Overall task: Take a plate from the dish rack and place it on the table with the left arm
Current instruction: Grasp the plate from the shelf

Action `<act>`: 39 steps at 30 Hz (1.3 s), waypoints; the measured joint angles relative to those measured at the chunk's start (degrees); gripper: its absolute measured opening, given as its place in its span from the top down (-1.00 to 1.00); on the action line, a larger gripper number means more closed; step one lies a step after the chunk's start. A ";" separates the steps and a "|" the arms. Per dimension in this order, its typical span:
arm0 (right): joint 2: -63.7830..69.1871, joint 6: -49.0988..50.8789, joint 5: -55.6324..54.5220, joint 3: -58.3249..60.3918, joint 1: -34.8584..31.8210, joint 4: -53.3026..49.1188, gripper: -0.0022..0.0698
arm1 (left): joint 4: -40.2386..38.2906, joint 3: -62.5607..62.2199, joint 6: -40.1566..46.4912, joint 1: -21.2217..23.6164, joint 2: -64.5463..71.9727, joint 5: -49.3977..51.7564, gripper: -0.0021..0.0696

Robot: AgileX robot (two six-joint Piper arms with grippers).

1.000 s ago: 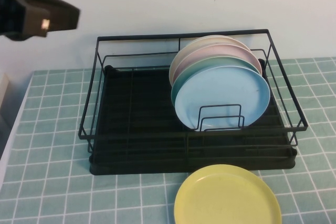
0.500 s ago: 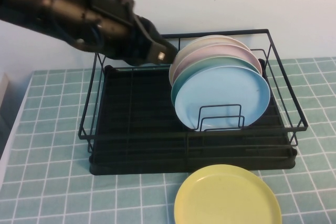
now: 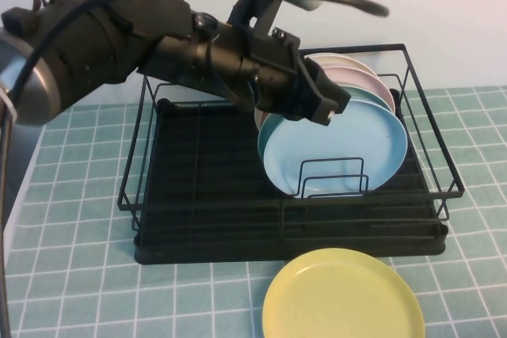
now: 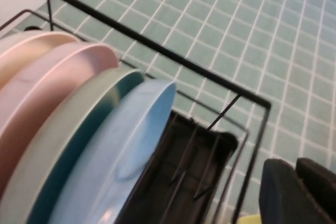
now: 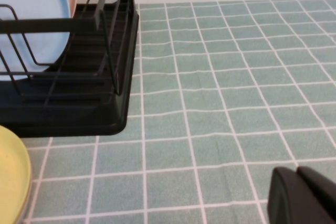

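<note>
While I hold the left arm (image 3: 119, 37) over the dish rack (image 3: 198, 172), its left gripper (image 3: 321, 100) hangs just above the plate's (image 3: 341, 148) top edge; I cannot tell its grip. Plate stands racked below it. Right gripper (image 5: 302, 195) looks clenched, low over the table (image 5: 236, 77).

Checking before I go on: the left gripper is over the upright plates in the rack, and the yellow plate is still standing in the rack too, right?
Not quite. The left gripper is at the top of the upright plates, by the light-blue plate in the dish rack, but the yellow plate lies flat on the table in front of the rack, as the high view shows. The right gripper stays low over the tiles.
</note>
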 joint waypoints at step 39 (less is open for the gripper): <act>0.00 0.00 0.00 0.00 0.00 0.00 0.94 | 15.38 0.00 -0.72 -0.04 6.83 -16.38 0.50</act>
